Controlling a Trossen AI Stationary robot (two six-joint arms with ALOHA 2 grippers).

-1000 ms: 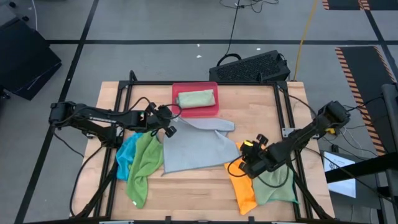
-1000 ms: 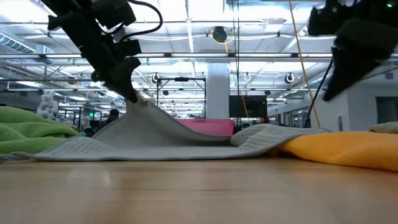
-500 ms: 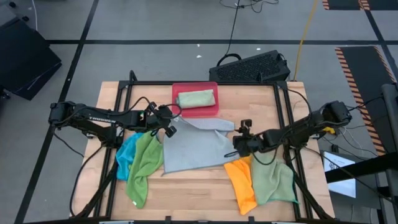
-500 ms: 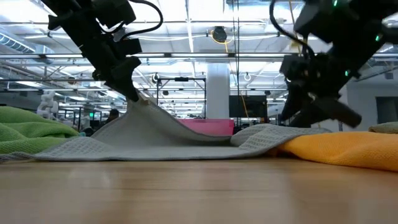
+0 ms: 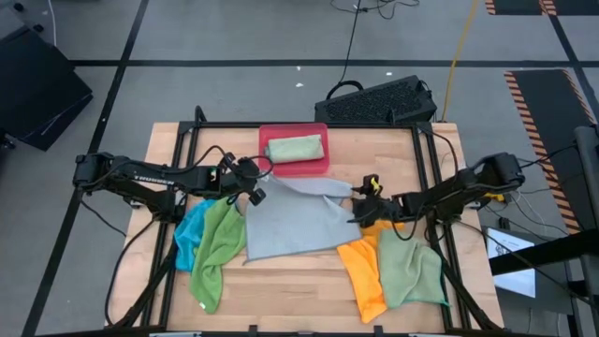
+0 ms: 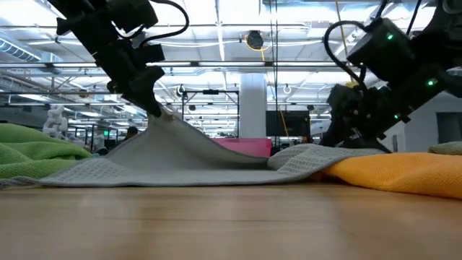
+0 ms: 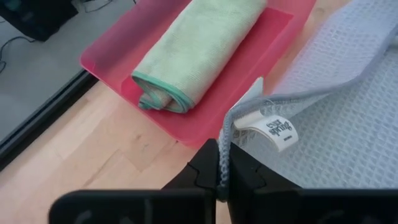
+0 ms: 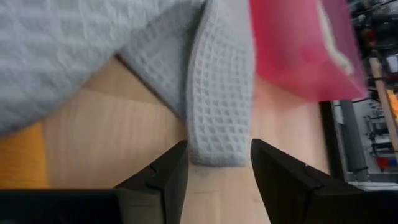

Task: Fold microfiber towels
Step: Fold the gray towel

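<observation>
Waffle-weave grey towel (image 5: 290, 223) (tented) pinched by left end effector (image 5: 255, 190); right end effector (image 8: 214, 163) gaping at its corner

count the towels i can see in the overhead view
6: light green one rolled in the red tray; grey at centre; blue and green left; orange and green right. More may hide underneath.
</observation>
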